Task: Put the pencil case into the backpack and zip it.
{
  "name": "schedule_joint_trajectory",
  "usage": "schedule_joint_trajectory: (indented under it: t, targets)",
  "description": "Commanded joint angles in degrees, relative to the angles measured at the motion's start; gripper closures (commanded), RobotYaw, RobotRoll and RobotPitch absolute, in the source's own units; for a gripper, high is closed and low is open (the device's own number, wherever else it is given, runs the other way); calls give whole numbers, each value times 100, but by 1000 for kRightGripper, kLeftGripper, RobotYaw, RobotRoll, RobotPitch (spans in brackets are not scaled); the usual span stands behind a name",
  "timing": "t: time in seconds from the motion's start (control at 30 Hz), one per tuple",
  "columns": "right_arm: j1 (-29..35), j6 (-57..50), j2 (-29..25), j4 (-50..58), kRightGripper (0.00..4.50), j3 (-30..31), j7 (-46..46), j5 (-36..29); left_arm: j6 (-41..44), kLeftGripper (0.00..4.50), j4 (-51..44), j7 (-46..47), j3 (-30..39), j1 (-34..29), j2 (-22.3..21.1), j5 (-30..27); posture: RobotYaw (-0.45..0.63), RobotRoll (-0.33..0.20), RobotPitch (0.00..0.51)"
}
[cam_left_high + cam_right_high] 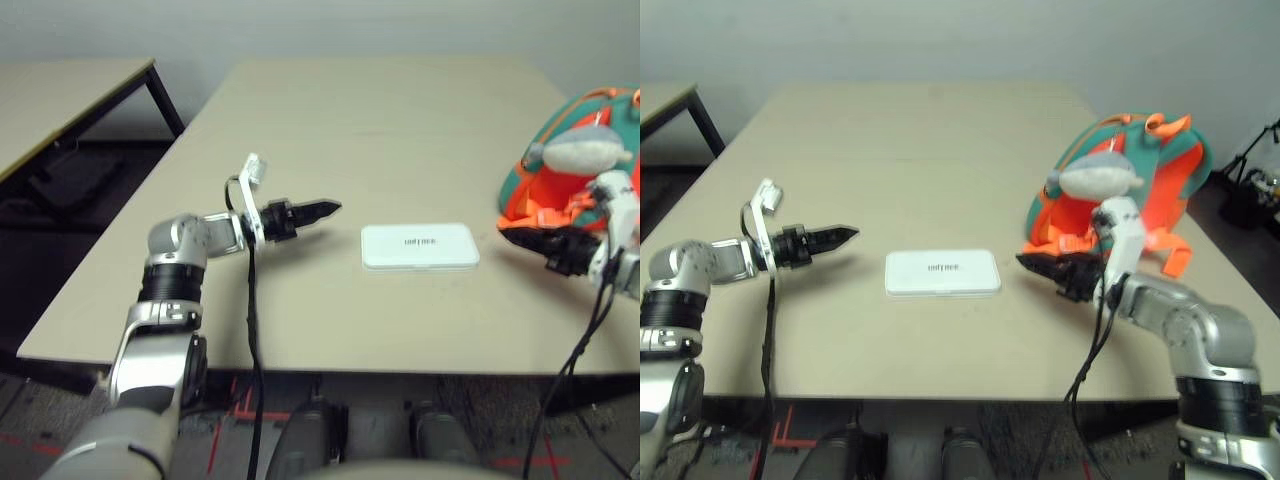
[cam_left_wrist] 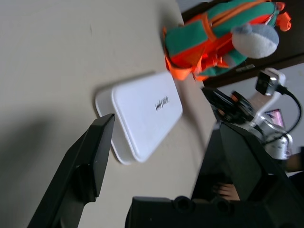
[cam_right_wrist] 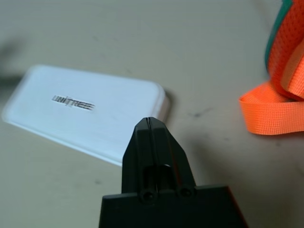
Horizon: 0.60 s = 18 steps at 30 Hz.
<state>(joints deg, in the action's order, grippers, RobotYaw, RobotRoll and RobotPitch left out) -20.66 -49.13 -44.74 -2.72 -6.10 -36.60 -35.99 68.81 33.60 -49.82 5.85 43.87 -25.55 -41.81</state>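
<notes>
The surface (image 1: 910,180) runs far back from the robot, its near edge straight and its right edge passing just beyond the backpack (image 1: 1165,180); a wide bare stretch lies behind the case (image 1: 942,273), and more bare room opens between the case and the left side. A second table (image 1: 60,95) stands to the left, apart from the first, with a dark gap between them. The backpack, teal-green and orange, sits upright near the right edge, its orange straps (image 1: 1177,255) spilling onto the surface at its foot. The left pincer (image 2: 164,142) is released, its two black fingers spread wide and empty, and it hovers to the left of the case with some open room between in the eye views. The right pincer (image 3: 149,118) is clenched, its two fingers pressed together with nothing in them; it points inward near the case's right end, in front of the backpack, and the room there is narrow. The case, white and flat with rounded corners, lies lettered face up on the surface between the two pincers, outside the backpack, its long side roughly in line with the near edge and a bare strip between the two. The charm (image 1: 1100,175), grey and white plush, hangs against the backpack's front, above the right pincer.
</notes>
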Motion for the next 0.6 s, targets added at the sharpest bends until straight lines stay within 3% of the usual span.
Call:
schedule_joint_trajectory:
  t: [0.03,0.3,0.6]
  targets:
    - [-102,-159,146,71,4475,286,282,418,273,0,370,-121,-168,130,38,188,-36,0,0]
    - [-294,-100,616,219,4475,839,1260,1612,-281,0,1355,-490,-632,459,362,894,-62,0,1]
    - [-91,-252,904,495,4475,996,1364,2067,-838,0,2221,-673,-718,738,758,1485,-84,0,8]
